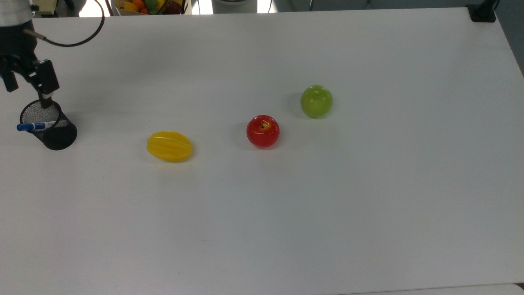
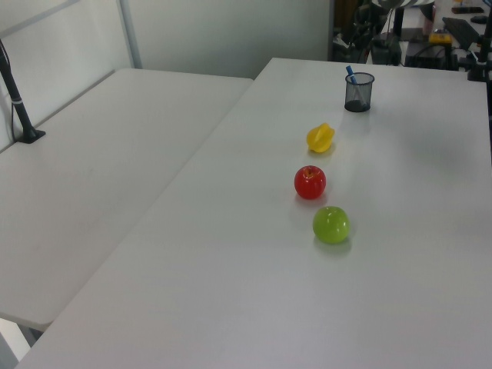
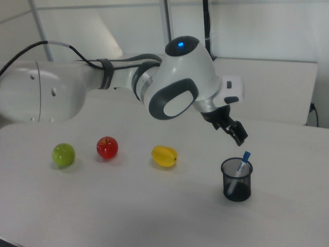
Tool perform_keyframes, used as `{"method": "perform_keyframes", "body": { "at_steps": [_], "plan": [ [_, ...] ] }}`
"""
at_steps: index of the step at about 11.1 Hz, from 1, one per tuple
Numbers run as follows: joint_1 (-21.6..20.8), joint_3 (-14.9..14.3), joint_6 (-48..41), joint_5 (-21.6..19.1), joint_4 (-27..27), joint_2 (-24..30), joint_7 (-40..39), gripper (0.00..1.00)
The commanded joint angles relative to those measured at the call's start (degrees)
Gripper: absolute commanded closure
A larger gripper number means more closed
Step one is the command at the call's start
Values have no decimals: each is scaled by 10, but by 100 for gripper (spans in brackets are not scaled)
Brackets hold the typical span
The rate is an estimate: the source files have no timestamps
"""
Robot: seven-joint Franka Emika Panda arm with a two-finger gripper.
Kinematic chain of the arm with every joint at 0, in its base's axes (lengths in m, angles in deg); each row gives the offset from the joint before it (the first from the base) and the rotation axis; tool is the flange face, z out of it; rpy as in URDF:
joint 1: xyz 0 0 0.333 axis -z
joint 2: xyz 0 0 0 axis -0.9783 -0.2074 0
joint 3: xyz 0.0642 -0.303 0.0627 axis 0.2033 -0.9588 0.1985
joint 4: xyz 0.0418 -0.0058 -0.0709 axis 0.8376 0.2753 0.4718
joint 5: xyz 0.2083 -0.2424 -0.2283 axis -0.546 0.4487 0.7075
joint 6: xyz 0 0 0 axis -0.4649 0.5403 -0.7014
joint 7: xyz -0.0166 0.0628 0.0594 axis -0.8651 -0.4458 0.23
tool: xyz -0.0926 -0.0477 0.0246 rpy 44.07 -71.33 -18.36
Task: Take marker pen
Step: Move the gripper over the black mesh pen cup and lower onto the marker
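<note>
Marker pen (image 1: 32,126) is seen leaning in the mesh cup (image 1: 55,133) at the top view's left edge, cap end protruding for gripping, while the released claw (image 1: 28,88) is poised just above.

marker pen (image 1: 32,126) fenced by mesh cup (image 1: 55,132) wall, reachable from above, starfruit (image 1: 169,146) well apart
</note>
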Motion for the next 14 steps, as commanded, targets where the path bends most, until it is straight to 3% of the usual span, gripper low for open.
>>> {"method": "perform_keyframes", "body": {
  "at_steps": [1,2,8,10,12,14],
  "plan": [
    [22,-4,57,-52,1,-29,6,0],
    [25,-4,65,-57,-1,-41,3,0],
    [27,-2,93,-70,-14,-82,-51,38],
    [24,0,95,-70,-15,-87,-52,42],
    [24,1,134,-71,-15,-93,-51,56],
    [21,1,141,-70,-17,-99,-54,62]
  ]
}}
